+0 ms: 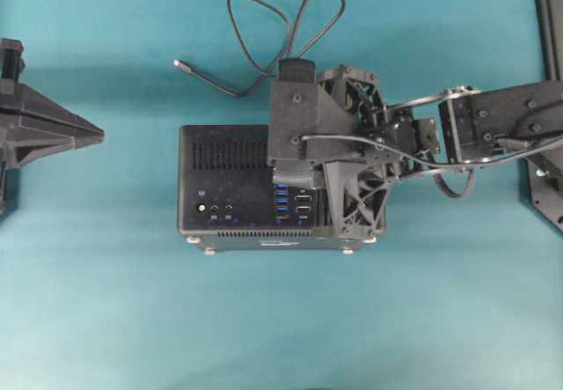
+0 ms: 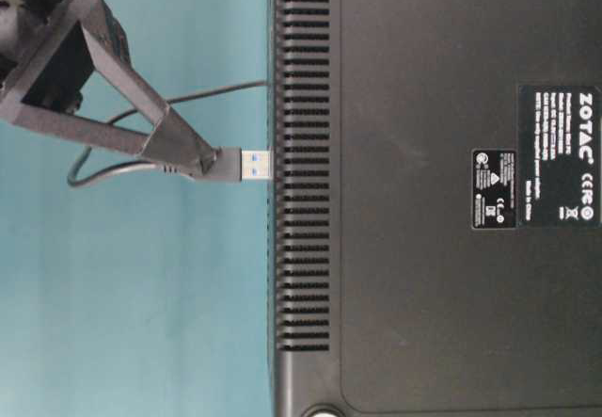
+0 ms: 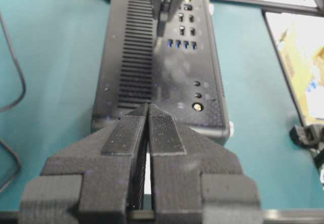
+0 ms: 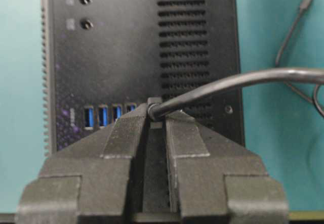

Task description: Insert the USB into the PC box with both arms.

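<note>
The PC box (image 1: 220, 174) lies flat on the teal table with its port face up, and its four blue ports (image 4: 109, 116) show in a row. My right gripper (image 4: 156, 114) is shut on the USB's black plug (image 2: 226, 166) and holds it over the box, just beside the blue ports. The plug's silver-blue end (image 2: 257, 164) reaches right up to the box's face (image 2: 301, 248); I cannot tell whether it has entered. The grey cable (image 1: 264, 29) loops behind the box, and its slim tip (image 1: 180, 64) rests on the table. My left gripper (image 1: 92, 133) is shut and empty, left of the box.
The right arm (image 1: 493, 126) stretches in from the right edge over the box's right half. Black frame rails (image 1: 550, 20) stand along the far right. Bare teal table lies in front of the box and between it and the left gripper.
</note>
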You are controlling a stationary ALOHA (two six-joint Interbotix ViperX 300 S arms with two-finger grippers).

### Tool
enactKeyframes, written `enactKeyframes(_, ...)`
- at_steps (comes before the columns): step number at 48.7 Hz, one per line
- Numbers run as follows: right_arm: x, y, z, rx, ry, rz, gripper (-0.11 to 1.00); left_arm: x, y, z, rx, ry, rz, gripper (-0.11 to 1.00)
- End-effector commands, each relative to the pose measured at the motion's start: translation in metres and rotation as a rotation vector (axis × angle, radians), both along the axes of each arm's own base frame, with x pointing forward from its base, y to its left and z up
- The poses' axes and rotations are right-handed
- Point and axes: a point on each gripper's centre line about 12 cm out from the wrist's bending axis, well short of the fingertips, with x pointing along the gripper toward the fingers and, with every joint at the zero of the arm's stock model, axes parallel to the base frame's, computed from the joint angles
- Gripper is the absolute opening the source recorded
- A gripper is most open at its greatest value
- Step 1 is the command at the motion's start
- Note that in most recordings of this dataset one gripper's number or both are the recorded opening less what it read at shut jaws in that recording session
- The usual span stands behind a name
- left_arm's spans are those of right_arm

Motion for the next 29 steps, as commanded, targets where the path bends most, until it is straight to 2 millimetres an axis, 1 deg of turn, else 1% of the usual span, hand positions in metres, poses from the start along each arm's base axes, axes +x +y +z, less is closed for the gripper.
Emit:
enactKeyframes(1,0.0,-0.001,0.008,-0.01,-0.015,0.007,0.1,0.001,0.0,0.002,-0.002,-0.011,-0.001,0.0)
enactKeyframes(6,0.001,-0.001,0.007,-0.01,-0.016,0.01,0.1,0.001,-0.001,-0.001,-0.002,-0.003,-0.003,0.0)
enactKeyframes(16,0.002,0.006,0.003,-0.008,-0.002,0.025,0.1,0.0,-0.001,-0.003,-0.051,0.004,0.008,0.0)
enactKeyframes(29,-0.001,0.014,0.001,-0.005,0.021,0.035,0.1,-0.001,-0.001,0.0,-0.057,-0.005,0.008,0.0)
